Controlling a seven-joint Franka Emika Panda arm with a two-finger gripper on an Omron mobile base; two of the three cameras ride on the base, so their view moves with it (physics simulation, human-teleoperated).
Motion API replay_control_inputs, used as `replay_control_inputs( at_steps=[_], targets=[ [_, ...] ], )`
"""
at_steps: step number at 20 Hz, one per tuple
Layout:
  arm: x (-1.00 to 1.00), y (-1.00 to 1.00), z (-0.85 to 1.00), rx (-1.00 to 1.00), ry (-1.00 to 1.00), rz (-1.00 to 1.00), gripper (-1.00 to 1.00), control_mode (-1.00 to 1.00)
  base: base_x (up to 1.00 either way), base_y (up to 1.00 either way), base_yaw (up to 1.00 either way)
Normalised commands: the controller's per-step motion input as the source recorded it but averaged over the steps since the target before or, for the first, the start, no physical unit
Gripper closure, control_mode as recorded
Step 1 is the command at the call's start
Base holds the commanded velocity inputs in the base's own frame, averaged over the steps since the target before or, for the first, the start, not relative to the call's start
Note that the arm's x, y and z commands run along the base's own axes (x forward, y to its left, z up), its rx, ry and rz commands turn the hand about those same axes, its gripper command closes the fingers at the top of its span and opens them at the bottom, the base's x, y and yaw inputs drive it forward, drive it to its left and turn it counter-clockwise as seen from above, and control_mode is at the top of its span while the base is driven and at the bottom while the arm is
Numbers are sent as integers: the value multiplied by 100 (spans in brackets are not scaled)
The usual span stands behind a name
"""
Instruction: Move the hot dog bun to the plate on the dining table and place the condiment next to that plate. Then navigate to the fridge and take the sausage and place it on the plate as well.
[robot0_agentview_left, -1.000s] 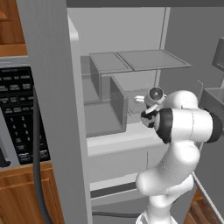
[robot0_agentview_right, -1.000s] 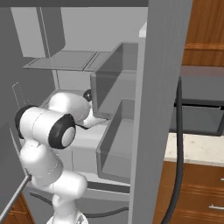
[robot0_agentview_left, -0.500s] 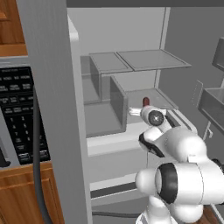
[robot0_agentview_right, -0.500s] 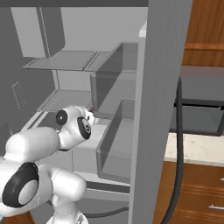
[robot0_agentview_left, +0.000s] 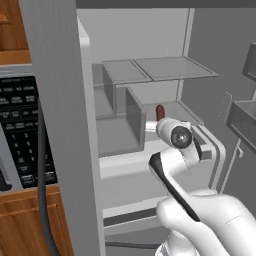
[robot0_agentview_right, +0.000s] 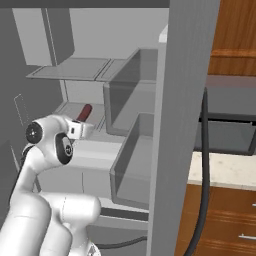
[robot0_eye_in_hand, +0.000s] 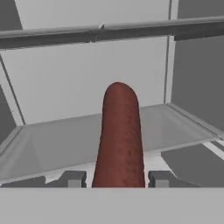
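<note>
The dark red sausage (robot0_eye_in_hand: 119, 135) sticks out ahead of my gripper (robot0_eye_in_hand: 116, 179), whose two dark fingertips (robot0_eye_in_hand: 73, 178) press against its near end, shut on it. It is held over the grey fridge shelf (robot0_eye_in_hand: 52, 140). From the left base view the sausage (robot0_agentview_left: 160, 112) points up above the gripper (robot0_agentview_left: 156, 121), inside the open fridge (robot0_agentview_left: 150, 30). In the right base view the sausage (robot0_agentview_right: 84, 112) slants away from the gripper (robot0_agentview_right: 80, 123) over the same shelf (robot0_agentview_right: 65, 107).
Grey bins (robot0_agentview_left: 120, 117) stand on the shelves to the left of the hand, with glass shelves (robot0_agentview_left: 160, 67) above. The fridge door with its pockets (robot0_agentview_left: 245, 112) hangs open on the right. A microwave panel (robot0_agentview_left: 20, 125) and wooden cabinets (robot0_agentview_right: 225, 215) flank the fridge.
The arm has folded down, its elbow dropping low in front of the fridge. The hand has stayed near the shelf with the sausage still between the fingers.
</note>
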Motion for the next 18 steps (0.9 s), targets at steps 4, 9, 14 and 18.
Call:
replay_control_inputs(
  at_steps=[4,9,14,18],
  targets=[
    [-87,35,83,2,22,1,100,-100,0,0,0],
    [-66,7,27,0,33,0,100,-100,0,0,0],
    [-20,-3,-18,-1,27,0,100,-100,0,0,0],
    [-20,-5,-35,0,16,0,100,-100,0,0,0]
  ],
)
